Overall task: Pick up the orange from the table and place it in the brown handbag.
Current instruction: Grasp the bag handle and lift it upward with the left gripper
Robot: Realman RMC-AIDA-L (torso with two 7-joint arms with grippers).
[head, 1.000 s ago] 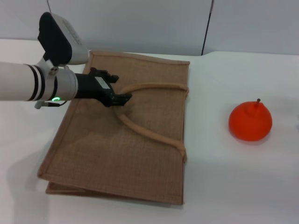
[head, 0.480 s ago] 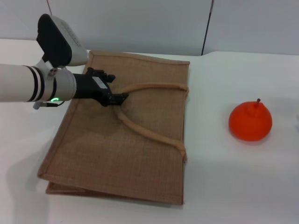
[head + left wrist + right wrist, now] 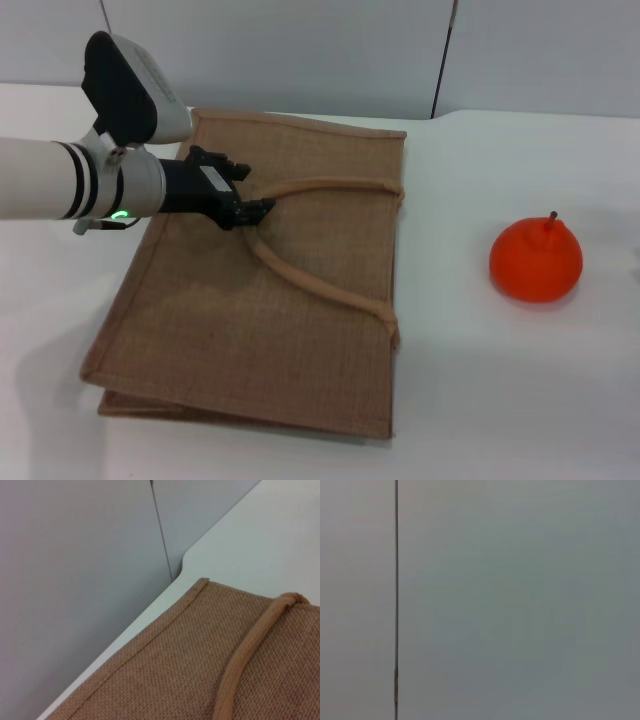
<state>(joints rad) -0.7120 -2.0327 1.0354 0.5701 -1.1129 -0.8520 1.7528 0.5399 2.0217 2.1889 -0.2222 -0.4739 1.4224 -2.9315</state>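
The orange sits on the white table at the right, stem up, well apart from the bag. The brown handbag lies flat at centre left, its looped handle spread over its top face. My left gripper is over the bag at the bend of the handle, and its dark fingers are open. The left wrist view shows the bag's weave, a handle strand and the table. My right gripper is out of view; the right wrist view shows only a grey wall.
A grey panelled wall runs along the table's far edge. White tabletop lies between the bag and the orange and in front of both.
My left gripper has stayed almost still at the handle's bend. The orange and the bag's body have not moved.
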